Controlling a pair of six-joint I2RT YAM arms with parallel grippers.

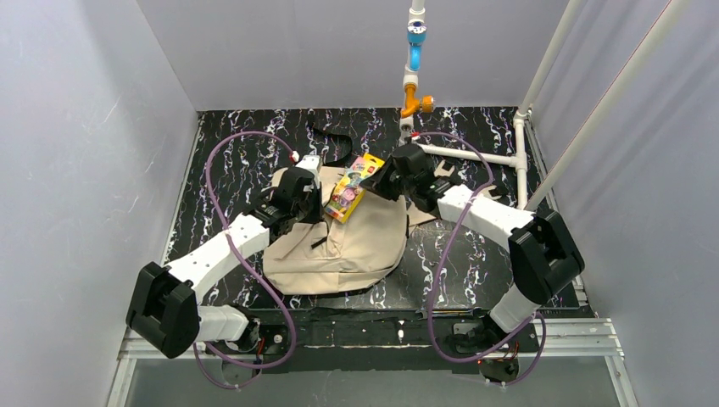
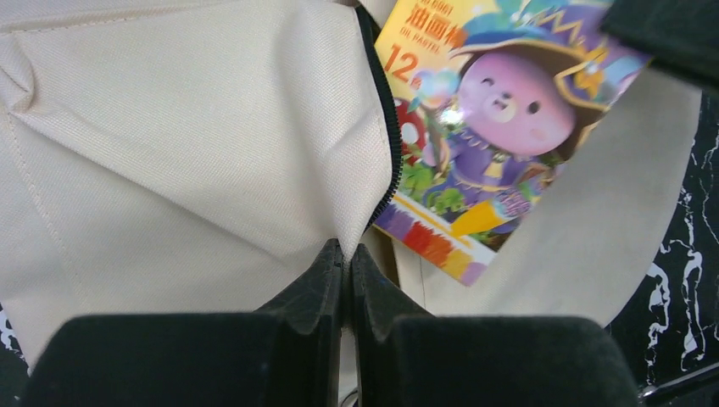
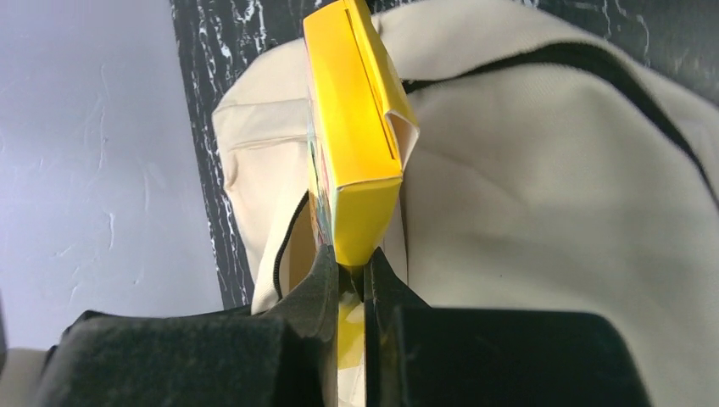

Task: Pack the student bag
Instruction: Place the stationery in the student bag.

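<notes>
Evidently the left hand pinches the student bag flap aside so the right hand, clasping the pastel box, can insert it.

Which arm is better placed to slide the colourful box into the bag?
Right. The right gripper is shut on the yellow box, at the bag by its zipper; the left gripper only pinches the bag's fabric.

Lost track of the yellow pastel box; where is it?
Top view, centre: yellow pastel box held by the right pincer over the upper edge of the beige bag, left pincer left of it.
</notes>
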